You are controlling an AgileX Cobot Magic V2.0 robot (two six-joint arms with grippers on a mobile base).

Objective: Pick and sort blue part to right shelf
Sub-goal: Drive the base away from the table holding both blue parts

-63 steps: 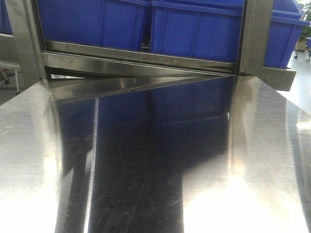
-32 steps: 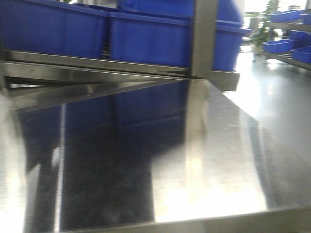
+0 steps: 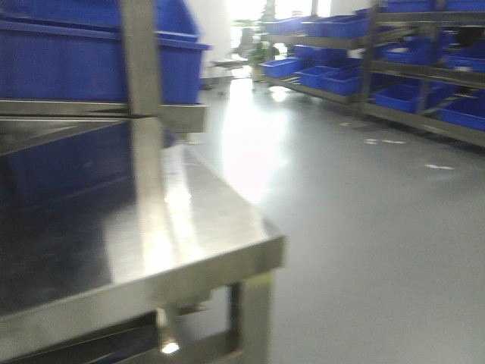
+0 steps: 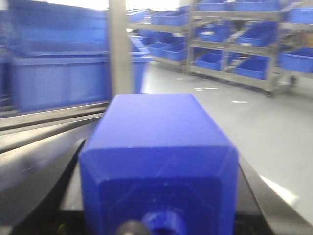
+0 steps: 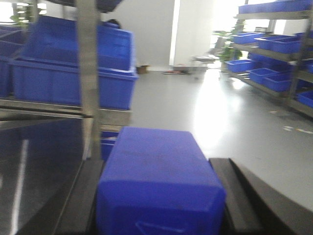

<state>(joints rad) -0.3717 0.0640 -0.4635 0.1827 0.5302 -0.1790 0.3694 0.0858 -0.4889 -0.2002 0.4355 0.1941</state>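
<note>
Blue-laden on both sides: gripping blue part [image 4: 156,127] in left gripper [image 4: 159,152], twin [image 5: 156,156] in right gripper [image 5: 157,169], well apart from right shelf [image 3: 368,68]. Keep both clamps firm; approach right shelf squarely, without jolts.

The desk [image 3: 189,220] is set at the lower left, with open floor [image 3: 364,227] to its right. Behind the desk a rack [image 3: 140,61] is placed, and crates [image 3: 68,64] are carried on it. Across the floor, at the far right, shelves [image 3: 369,61] are ranged. A block [image 4: 156,166] is held between the fingers [image 4: 54,186] of the left claw [image 4: 159,149], a second block [image 5: 159,188] between those of the right claw [image 5: 155,161].
</note>
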